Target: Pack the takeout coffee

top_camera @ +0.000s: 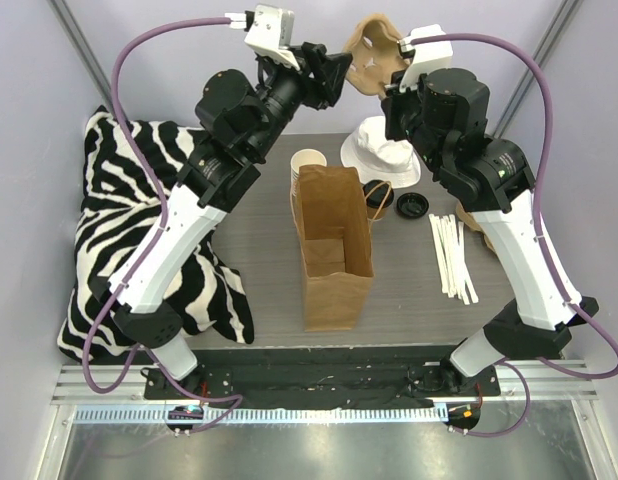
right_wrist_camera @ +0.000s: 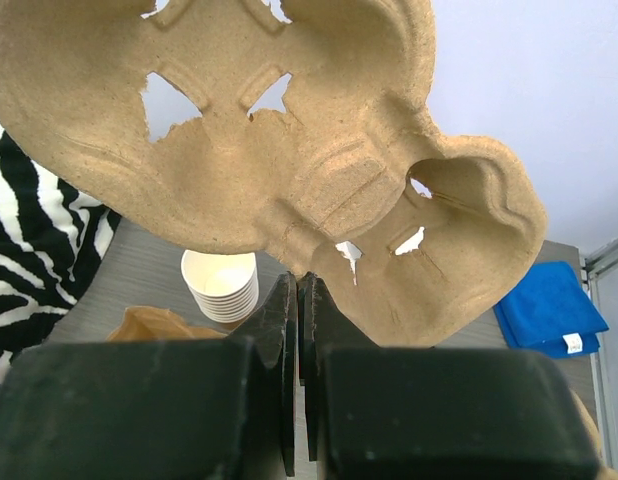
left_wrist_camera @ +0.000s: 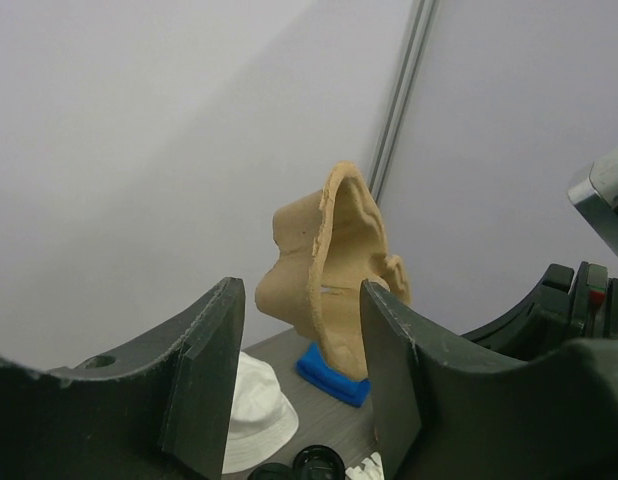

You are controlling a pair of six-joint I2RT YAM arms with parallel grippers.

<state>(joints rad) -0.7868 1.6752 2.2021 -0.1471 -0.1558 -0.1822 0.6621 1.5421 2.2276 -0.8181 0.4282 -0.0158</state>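
1. Top view: the pulp tray (top_camera: 372, 48) is held up high at 12 o'clock, well above the table (top_camera: 409, 290). It is pinched at its right edge by the right gripper (top_camera: 397, 78). The left gripper (top_camera: 334, 75) is seen just beside the tray at its 9 o'clock, with its jaws hard to read from here.
2. Same view, down on the table: the brown paper bag (top_camera: 334, 250) is stood upright and open at centre. The takeout coffee (top_camera: 377, 190) is placed just beside the bag's mouth at 3 o'clock. Only its black lid is made out, partly crossed by the bag's handle. A second black lid (top_camera: 412, 205) is seen further out at 3 o'clock.
3. The stack of cream cups (top_camera: 309, 165) is set at the bag's 11 o'clock and a white hat (top_camera: 384, 150) at 1 o'clock. White sticks (top_camera: 451, 255) are laid at 3 o'clock, and a zebra cloth (top_camera: 139, 230) is spread at 9 o'clock.
4. Left wrist view: the left gripper (left_wrist_camera: 299, 300) is shown with its fingers (left_wrist_camera: 214, 340) spread wide. The tray (left_wrist_camera: 329, 260) is framed upright in the gap, and no contact can be made out. The hat (left_wrist_camera: 254, 410) is seen at 7 o'clock and a blue cloth (left_wrist_camera: 334, 378) at 6 o'clock.
5. Right wrist view: the right gripper (right_wrist_camera: 299, 285) is pressed together on the tray's lower edge (right_wrist_camera: 289, 150). The cup stack (right_wrist_camera: 221, 285) is glimpsed at 8 o'clock and the blue cloth (right_wrist_camera: 549, 305) at 4 o'clock.
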